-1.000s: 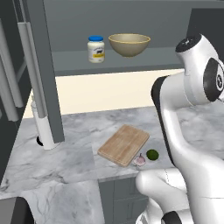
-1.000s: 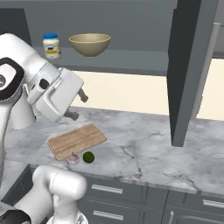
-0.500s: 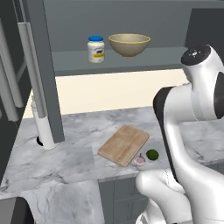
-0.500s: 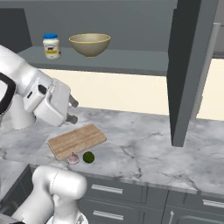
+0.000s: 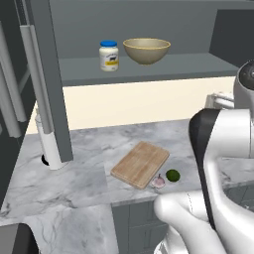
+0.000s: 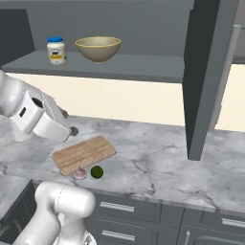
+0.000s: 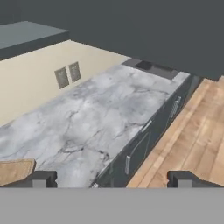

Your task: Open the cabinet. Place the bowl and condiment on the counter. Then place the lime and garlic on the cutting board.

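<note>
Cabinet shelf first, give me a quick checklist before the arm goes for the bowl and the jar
1. Cabinet doors open, shelf exposed: ok.
2. Bowl upright on the shelf: ok.
3. Condiment upright, beside the bowl, apart from it: ok.
4. End effector open, holding nothing: ok.
5. End effector aimed at the shelf: not ok, it looks along the counter.
6. Lime and garlic on the cutting board: not ok, both lie beside it.

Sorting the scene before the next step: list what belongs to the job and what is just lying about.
Belongs to the job:
cabinet, doors open
bowl on the shelf
condiment beside it
counter
cutting board
lime and garlic, on the counter beside the board

Just lying about:
paper towel roll
wall outlets
</note>
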Available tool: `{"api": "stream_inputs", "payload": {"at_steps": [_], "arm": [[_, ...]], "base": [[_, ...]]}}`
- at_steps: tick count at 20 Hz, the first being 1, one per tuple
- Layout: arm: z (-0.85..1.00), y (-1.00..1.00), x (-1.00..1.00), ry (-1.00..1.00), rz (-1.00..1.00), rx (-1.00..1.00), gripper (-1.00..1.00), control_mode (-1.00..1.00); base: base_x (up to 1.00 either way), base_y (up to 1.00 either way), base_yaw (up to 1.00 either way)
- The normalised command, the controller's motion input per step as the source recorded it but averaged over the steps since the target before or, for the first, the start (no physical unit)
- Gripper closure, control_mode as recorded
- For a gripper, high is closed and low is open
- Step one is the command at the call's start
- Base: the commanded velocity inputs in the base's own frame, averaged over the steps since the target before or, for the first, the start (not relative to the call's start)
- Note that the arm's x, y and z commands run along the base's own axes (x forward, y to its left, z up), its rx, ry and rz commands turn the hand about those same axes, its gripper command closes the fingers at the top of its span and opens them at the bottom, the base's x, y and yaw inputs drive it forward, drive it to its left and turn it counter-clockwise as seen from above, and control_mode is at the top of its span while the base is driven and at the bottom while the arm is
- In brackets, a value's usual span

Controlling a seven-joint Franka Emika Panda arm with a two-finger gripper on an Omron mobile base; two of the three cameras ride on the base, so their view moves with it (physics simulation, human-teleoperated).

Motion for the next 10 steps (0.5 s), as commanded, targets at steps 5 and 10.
{"api": "stream_inputs", "payload": {"at_steps": [5, 10], "arm": [[0.09, 0.43, -0.01, -0.17, 0.3, -0.07, -1.0, -1.0], [0.05, 0.44, 0.1, 0.04, 0.31, -0.01, -1.0, -1.0]], "base": [[0.0, 0.0, 0.0], [0.0, 0.0, 0.0]]}}
